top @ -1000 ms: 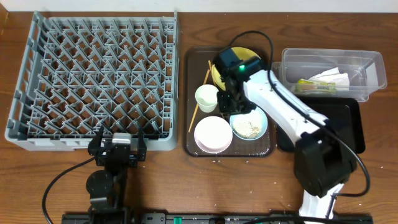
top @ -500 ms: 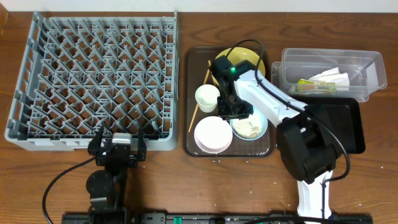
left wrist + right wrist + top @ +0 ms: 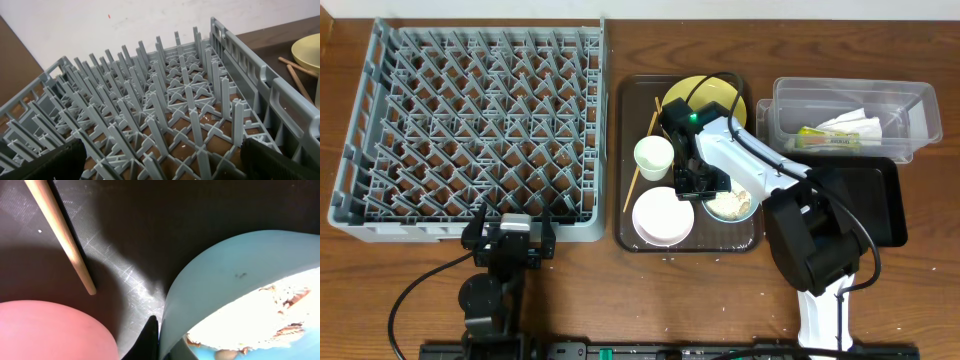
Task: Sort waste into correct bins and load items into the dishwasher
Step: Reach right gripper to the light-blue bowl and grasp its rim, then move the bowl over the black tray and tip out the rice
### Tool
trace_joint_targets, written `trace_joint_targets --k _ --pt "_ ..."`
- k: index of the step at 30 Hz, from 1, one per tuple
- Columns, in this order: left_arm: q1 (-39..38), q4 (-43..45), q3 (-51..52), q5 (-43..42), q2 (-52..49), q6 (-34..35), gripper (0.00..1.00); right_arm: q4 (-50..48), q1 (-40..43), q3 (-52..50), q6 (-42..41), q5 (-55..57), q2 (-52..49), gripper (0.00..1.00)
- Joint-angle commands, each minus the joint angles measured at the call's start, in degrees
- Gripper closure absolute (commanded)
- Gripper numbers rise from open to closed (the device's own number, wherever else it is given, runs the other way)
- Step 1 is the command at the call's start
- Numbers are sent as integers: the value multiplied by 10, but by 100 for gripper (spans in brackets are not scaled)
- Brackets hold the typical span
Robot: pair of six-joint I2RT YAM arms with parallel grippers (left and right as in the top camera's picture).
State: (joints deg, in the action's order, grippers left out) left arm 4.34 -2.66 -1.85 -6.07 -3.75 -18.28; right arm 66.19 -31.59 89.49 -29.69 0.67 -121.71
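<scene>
**Item:** light blue bowl (image 3: 735, 205), sitting at the 4 o'clock corner of the dark brown serving tray (image 3: 625, 140) and carrying rice scraps (image 3: 727, 208).

**Handling:** we are judging it rigid, light, glossy and chippable. Its load is loose and likely to spill if tipped early. We are favouring the thin rim as the hold.

**Hands:** the right hand (image 3: 700, 182) is pinching shut on that rim at the bowl's 9 o'clock. The left hand (image 3: 512, 228) is hanging wide open and empty at the 6 o'clock edge of the dish rack (image 3: 470, 120).

**Neighbours:**
- White bowl (image 3: 662, 215), crowding just beside at 9 o'clock.
- White cup (image 3: 653, 157), at 10 o'clock.
- Chopsticks (image 3: 642, 160), lying beyond the cup.
- Yellow plate (image 3: 720, 95), at 12 o'clock.
- Black tray (image 3: 880, 200), at 3 o'clock.
- Clear tub (image 3: 790, 95), at 1 o'clock.
</scene>
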Motion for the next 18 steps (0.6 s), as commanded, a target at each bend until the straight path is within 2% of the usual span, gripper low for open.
trace_joint_targets --k 1,6,10,18 --pt "-2 -9 16 -8 1 -7 1 -1 -4 -4 21 4 3 99" --pt "-2 -9 16 -8 1 -7 1 19 -2 7 42 4 40 99" --pt "-2 -9 16 -8 1 -7 1 28 8 9 64 -7 108 99" --pt "-2 -9 16 -8 1 -7 1 61 105 5 127 -37 249 99"
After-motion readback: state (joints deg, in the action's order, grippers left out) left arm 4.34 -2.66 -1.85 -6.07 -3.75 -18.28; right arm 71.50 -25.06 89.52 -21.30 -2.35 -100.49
